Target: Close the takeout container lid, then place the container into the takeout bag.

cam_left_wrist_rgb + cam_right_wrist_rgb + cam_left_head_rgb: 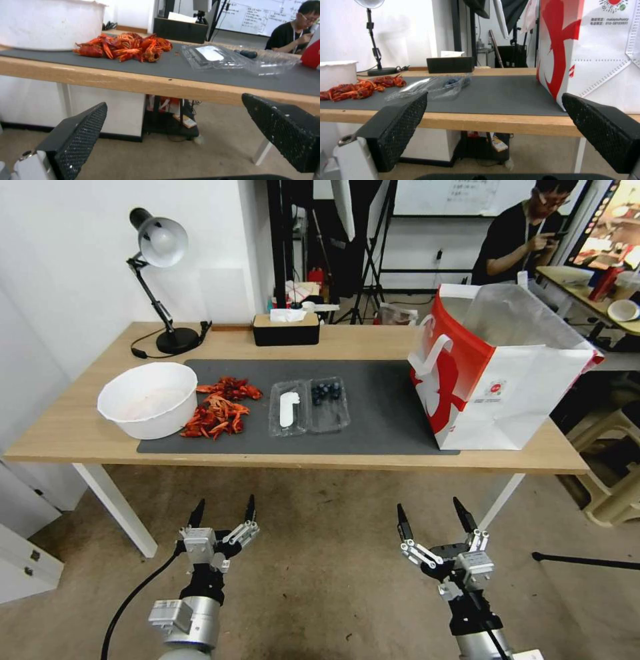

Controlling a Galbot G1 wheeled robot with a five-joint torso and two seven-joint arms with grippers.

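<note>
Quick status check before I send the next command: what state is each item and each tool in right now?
takeout container: open flat on the mat, blueberries inside
lid: folded open, label up
takeout bag: upright, mouth open
white bowl: upright beside the crayfish shells
desk lamp: off
left tool: open, in front of the table edge
right tool: open, in front of the table edge

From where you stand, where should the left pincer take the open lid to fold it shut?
Probably the lid's free long edge, the side toward the crayfish pile, coming in from the robot's left. The lid lies flat, label up, hinged along the middle to the blueberry half of the takeout container, so that outer edge swings over. The left pincer is open in front of the table.
</note>
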